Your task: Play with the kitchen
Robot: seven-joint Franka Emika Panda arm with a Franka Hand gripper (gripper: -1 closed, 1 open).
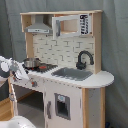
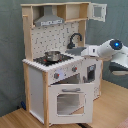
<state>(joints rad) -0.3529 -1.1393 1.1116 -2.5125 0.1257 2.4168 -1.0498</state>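
Toy kitchen (image 1: 65, 70) and robot arm, shown in both exterior views. The kitchen (image 2: 62, 65) stands upright on a light wood floor (image 2: 15, 119) in front of a grey curtain (image 1: 117, 45); all positions below are given relative to the sink (image 1: 72, 74).

The sink is a grey basin set into the white countertop (image 1: 97, 80). A black faucet (image 1: 84, 59) rises just behind it, against the dotted backsplash (image 1: 60, 50). Beside the sink, toward the first exterior view's left, lies the cooktop, on which a small metal pot (image 1: 31, 62) stands; in the second exterior view the same pot (image 2: 52, 55) sits on the near corner of the counter. Above the sink hangs a cabinet with a windowed door (image 1: 72, 26), and above the pot a grey hood (image 1: 37, 27). Below the counter, the second exterior view shows a row of knobs (image 2: 62, 74) and the windowed oven door (image 2: 70, 100).

The arm's white gripper (image 1: 19, 72) is out in front of the middle of the counter, well apart from the sink, at countertop height. In the second exterior view the gripper (image 2: 85, 51) reaches in from the second exterior view's right, level with the counter edge near the sink. How wide its fingers stand, and whether it holds anything, cannot be determined.
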